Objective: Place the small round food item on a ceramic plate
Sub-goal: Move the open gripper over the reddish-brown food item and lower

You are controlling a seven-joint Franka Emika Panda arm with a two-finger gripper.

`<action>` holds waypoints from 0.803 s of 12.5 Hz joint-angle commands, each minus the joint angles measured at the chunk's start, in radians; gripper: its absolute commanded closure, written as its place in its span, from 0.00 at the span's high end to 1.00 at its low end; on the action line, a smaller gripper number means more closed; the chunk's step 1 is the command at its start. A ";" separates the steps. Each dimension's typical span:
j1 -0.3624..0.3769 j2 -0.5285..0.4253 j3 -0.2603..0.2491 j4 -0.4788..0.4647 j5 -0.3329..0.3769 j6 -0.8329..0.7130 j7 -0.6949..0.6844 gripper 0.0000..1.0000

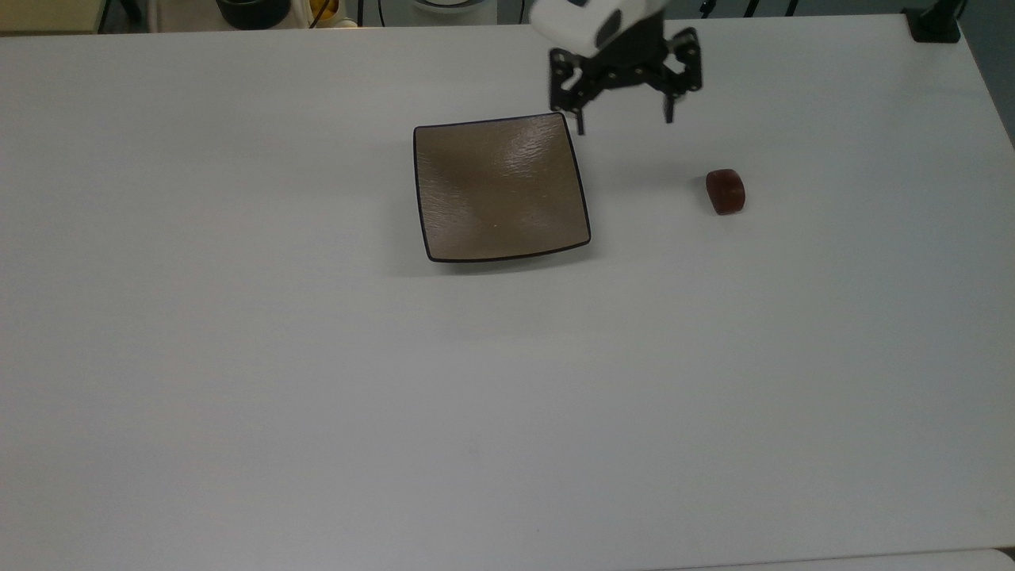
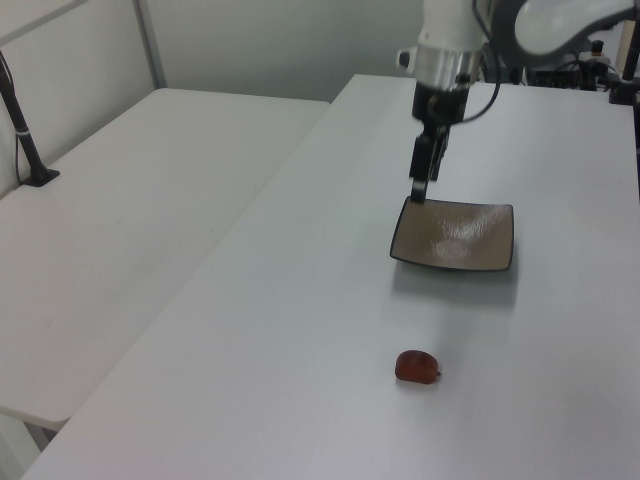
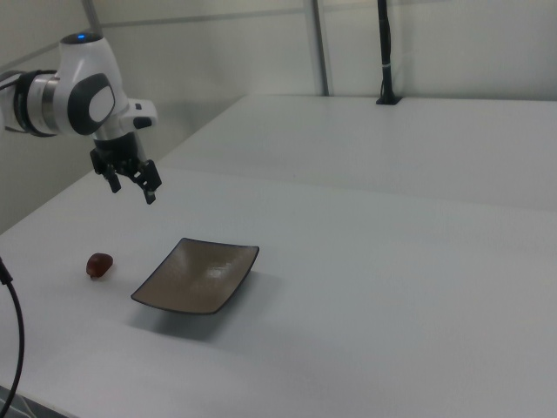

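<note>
Hanging spread fingers (image 1: 580, 121) beside plate (image 1: 499, 190)

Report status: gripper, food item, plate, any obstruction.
Gripper open, empty, aloft between plate and food. Small round food item on the table, ungrasped, off to the top view's right of the ceramic plate. Plate bare. Nothing between them.

even soft light, faint shadows, glare on plate (image 1: 499, 186)
</note>
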 commanded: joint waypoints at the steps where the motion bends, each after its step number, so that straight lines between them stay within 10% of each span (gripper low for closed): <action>1: 0.074 0.120 0.016 0.067 -0.013 0.062 0.064 1.00; 10: 0.197 0.338 0.105 0.090 -0.209 0.124 0.178 1.00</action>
